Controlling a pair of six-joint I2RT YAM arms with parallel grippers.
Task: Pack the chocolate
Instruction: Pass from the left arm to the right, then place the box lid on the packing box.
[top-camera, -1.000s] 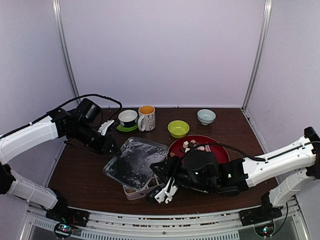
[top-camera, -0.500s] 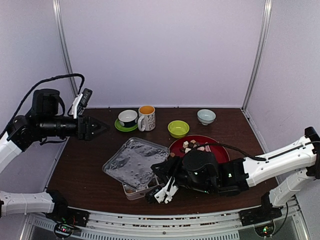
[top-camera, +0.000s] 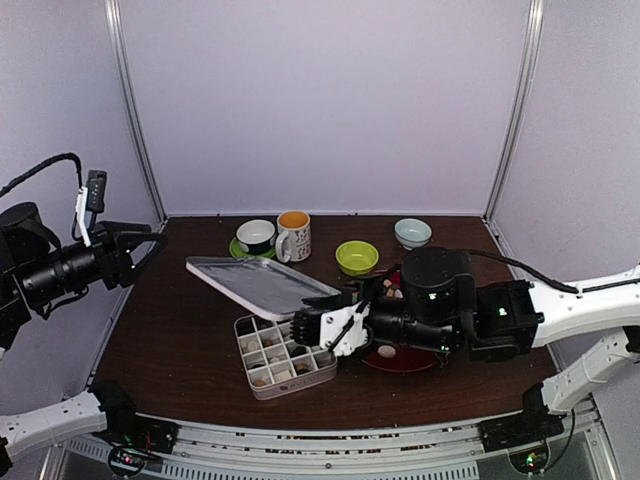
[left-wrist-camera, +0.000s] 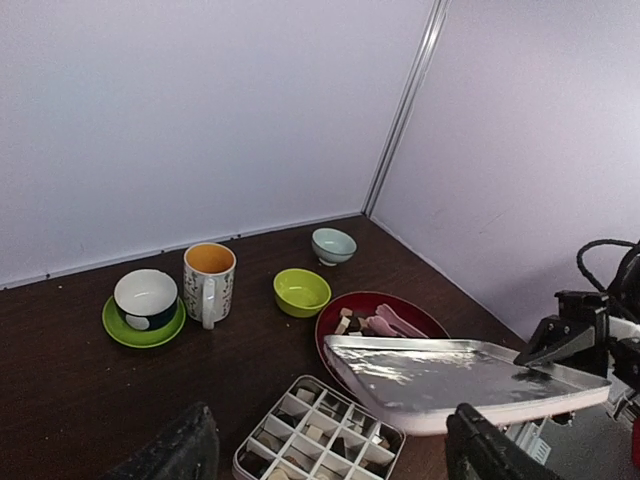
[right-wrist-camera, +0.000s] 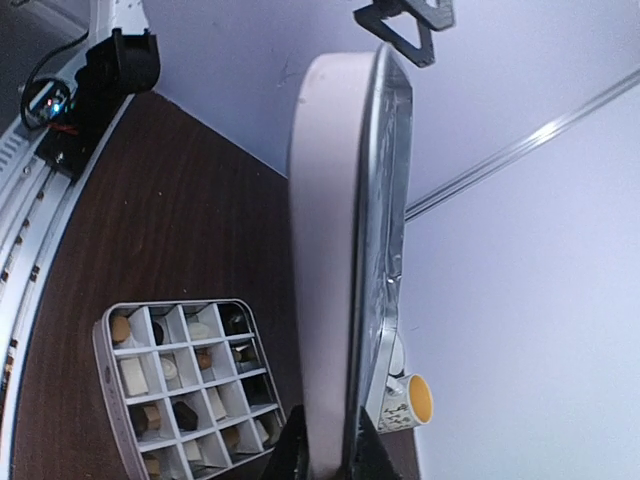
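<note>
Above the desk (top-camera: 170, 330), at its left edge: left tool (top-camera: 148, 250) high off the surface, fingers spread wide, gripping nothing. Mid-desk: right tool (top-camera: 330, 312) pinching the right edge of a silvery lid (top-camera: 255, 282), held clear of the wood. Just in front, an open divided box (top-camera: 298, 386), chocolate (top-camera: 262, 377) in several cells; more pieces on the red plate (top-camera: 405, 362) under the right arm.

From the left wrist: spread fingers at the bottom corners, lid in front of the plate, mug (left-wrist-camera: 209, 282) behind.

From the right wrist: lid edge-on, clamped between pressed fingers (right-wrist-camera: 290, 455), filled cells at lower left.
</note>
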